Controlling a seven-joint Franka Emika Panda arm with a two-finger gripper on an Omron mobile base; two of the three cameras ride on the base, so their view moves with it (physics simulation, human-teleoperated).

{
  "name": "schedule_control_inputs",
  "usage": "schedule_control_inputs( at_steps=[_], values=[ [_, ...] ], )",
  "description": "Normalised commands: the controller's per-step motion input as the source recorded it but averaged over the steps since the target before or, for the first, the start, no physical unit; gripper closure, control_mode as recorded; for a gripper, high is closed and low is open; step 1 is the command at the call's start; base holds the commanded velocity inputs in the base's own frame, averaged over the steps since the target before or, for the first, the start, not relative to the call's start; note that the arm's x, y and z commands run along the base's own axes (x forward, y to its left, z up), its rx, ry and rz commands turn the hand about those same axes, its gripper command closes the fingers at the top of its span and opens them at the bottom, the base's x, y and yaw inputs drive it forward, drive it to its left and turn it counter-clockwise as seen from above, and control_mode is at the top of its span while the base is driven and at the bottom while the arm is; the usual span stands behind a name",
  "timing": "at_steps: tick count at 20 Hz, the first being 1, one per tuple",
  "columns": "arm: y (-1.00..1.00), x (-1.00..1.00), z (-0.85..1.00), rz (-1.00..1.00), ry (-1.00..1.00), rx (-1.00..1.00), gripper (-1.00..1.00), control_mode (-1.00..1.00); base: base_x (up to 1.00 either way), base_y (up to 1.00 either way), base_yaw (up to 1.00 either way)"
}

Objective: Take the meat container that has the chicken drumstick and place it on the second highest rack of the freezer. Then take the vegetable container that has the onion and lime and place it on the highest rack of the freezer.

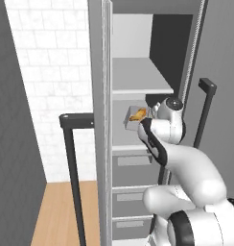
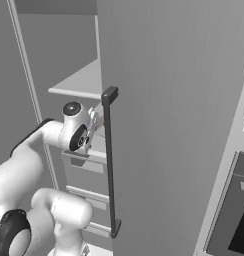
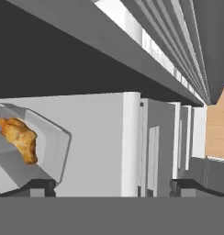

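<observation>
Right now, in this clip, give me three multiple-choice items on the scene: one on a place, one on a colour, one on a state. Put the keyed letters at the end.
1. Where does the meat container sit?
A. on a freezer shelf, under the top shelf
B. on the wooden floor
C. in a closed drawer

2. What colour is the chicken drumstick?
A. dark green
B. golden-brown
C. white

3. How does the tool stand?
A. shut on the container
B. shut on the door handle
C. open, holding nothing

Answers: 1 A, the left base view shows the tray on a shelf of the freezer below the uppermost one. 2 B, the hand view shows an orange-brown lump in the grey tray. 3 C, the fingertips stand wide apart with only shelf front between them.
</observation>
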Motion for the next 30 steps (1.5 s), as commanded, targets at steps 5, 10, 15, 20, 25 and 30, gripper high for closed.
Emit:
schedule_control_inputs(
  at_steps=[5,10,15,20,25,30],
  values=[
    [0.0,-0.69,0.55,0.01,0.22,0.0,-1.0,-1.0,0.0,0.0,0.0],
    [0.0,-0.52,0.59,0.0,0.18,0.0,-1.0,-1.0,0.0,0.0,0.0],
    [0.0,-0.56,0.48,0.0,0.15,0.0,-1.0,-1.0,0.0,0.0,0.0],
    [-0.02,-0.6,0.09,0.01,0.02,0.0,-1.0,-1.0,0.0,0.0,0.0],
    [0.07,-0.43,0.0,0.0,0.0,-0.01,-1.0,-1.0,0.0,0.0,0.0],
    [0.02,-0.34,0.0,0.0,0.0,0.0,-1.0,-1.0,0.0,0.0,0.0]
  ],
)
